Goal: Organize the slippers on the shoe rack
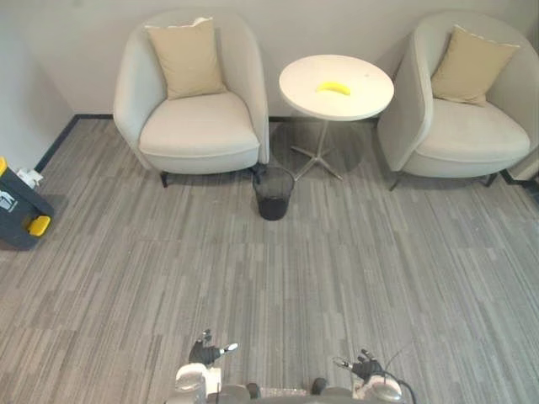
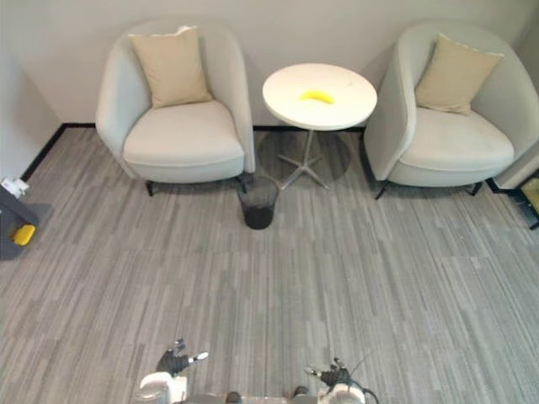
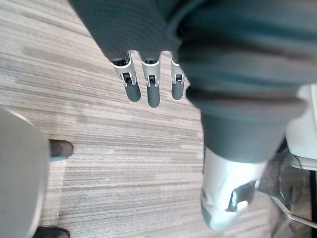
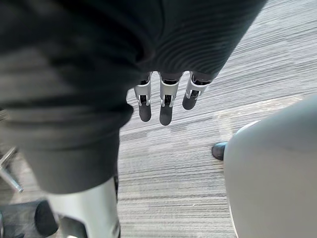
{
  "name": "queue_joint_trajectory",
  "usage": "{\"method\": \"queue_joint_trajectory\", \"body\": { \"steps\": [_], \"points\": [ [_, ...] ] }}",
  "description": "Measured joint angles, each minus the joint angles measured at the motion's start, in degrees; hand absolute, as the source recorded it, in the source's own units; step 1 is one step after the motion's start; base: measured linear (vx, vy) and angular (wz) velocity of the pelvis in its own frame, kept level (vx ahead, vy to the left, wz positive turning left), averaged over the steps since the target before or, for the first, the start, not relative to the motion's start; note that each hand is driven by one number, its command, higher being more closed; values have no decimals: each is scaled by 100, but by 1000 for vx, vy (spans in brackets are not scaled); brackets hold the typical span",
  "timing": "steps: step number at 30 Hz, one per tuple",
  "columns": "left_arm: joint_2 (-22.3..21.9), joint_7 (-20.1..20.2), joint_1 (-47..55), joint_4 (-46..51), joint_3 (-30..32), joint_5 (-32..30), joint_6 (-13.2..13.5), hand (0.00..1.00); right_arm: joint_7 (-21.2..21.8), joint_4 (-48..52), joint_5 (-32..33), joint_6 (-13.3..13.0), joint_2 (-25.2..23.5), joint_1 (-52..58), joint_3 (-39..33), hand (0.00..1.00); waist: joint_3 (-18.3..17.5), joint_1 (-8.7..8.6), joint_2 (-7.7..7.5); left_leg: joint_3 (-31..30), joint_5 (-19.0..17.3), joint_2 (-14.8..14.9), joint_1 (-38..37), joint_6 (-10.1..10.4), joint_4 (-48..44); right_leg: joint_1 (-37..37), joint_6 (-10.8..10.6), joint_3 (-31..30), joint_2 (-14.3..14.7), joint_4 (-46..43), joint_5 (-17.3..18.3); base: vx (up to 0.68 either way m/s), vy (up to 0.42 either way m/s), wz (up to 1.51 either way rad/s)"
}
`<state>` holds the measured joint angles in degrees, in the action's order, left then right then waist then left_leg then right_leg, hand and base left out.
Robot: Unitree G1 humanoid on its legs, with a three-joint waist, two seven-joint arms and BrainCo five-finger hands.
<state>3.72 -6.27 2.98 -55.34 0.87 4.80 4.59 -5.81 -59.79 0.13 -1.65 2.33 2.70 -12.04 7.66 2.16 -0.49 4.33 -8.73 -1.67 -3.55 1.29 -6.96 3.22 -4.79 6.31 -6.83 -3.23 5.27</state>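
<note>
My left hand (image 1: 205,352) hangs low at the near edge of the grey carpet, left of centre. In its wrist view the fingers (image 3: 148,84) point straight down over bare carpet, the thumb apart, nothing held. My right hand (image 1: 367,367) hangs the same way at the near edge, right of centre. Its fingers (image 4: 166,99) are straight and relaxed above the carpet and hold nothing. Both hands are open and touch nothing.
Two cream armchairs (image 1: 199,126) (image 1: 468,135), each with a beige cushion, stand against the far wall. Between them is a round white table (image 1: 370,101) with a yellow banana (image 1: 333,87). A dark waste bin (image 1: 274,193) stands before it. A dark box with yellow parts (image 1: 17,210) sits far left.
</note>
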Motion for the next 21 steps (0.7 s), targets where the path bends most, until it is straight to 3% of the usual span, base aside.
{"method": "queue_joint_trajectory", "body": {
  "steps": [12, 21],
  "points": [
    [0, 5, 54, -170, 47, -3, 3, 0, -24, -87, 4, -4, 10, 11, -125, 0, -35, -3, 45, -33, 97, 121, -133, -35, 213, 347, 135, 58, 209, 770, -510, -61, -32, -1],
    [0, 24, 105, -266, 40, -7, 1, 0, -22, -99, 4, -7, 33, 53, -2, 0, -129, -2, 51, -32, 275, 124, -282, -44, 489, 381, 139, 48, 209, 849, -616, -60, -23, -1]
  ]
}}
